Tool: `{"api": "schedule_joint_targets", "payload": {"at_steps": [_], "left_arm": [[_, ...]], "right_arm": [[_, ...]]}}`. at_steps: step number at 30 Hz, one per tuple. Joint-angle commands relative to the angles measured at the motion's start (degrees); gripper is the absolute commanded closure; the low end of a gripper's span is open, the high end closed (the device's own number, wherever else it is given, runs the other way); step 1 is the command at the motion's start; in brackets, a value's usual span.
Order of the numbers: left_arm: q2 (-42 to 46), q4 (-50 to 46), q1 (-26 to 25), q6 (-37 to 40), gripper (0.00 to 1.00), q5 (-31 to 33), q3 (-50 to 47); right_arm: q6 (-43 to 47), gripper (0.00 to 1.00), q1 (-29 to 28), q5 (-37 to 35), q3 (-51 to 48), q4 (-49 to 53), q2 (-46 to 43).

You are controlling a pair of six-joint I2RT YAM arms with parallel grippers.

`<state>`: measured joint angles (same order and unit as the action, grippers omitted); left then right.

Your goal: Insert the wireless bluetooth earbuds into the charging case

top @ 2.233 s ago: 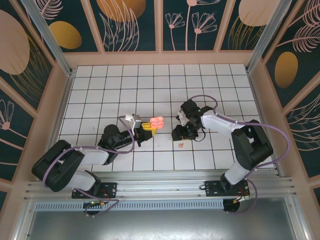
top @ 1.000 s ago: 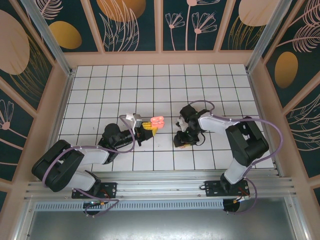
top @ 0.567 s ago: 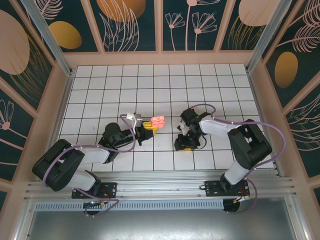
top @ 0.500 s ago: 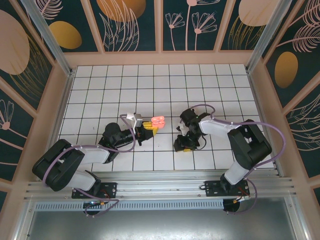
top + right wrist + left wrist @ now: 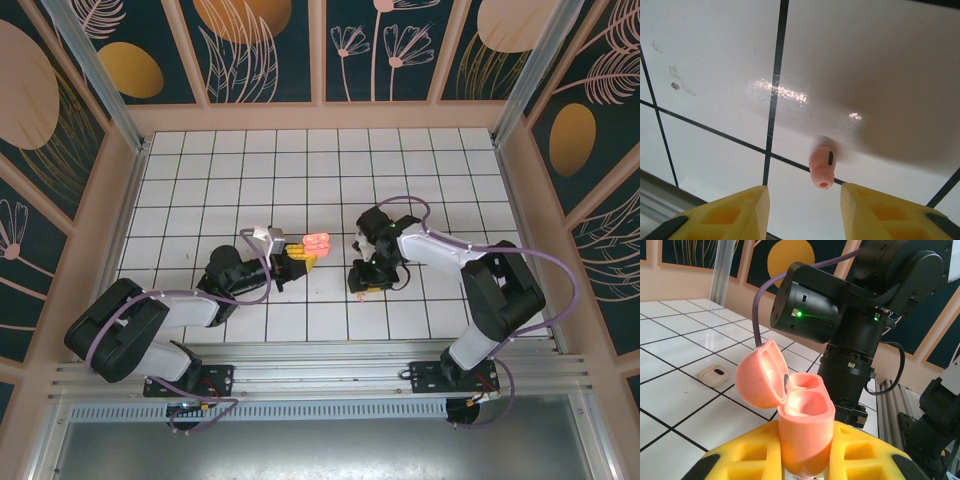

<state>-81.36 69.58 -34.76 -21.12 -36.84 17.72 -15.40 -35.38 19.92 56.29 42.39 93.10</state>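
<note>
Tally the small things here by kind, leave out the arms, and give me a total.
case: 1 (pink, lid open)
earbuds: 2, a pale earbud and a pink earbud, both on the tiles
Total: 3

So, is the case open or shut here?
Open. In the left wrist view the case has its lid swung back on the hinge, and both wells inside show and look empty.

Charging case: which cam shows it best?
Left wrist. The charging case is close up, lid hinged open, inner wells visible, clamped in the left gripper. Top external gives it as a small coral blob at that gripper's tip, with no interior detail.
</note>
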Motion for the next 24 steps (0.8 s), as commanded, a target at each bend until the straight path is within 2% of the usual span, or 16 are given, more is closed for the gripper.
{"api": "schedule_joint_targets", "payload": {"at_steps": [1, 24], "left_arm": [[1.3, 0.6, 0.5, 0.1, 0.97, -0.3, 0.5], [1.4, 0.1, 0.4, 0.2, 0.97, 0.0, 0.2]], "right_arm": [[-0.3, 0.58, -0.7, -2.3, 2.0, 1.7, 2.0], [-1.3, 0.68, -2.7, -4.9, 0.8, -2.5, 6.9]]}}
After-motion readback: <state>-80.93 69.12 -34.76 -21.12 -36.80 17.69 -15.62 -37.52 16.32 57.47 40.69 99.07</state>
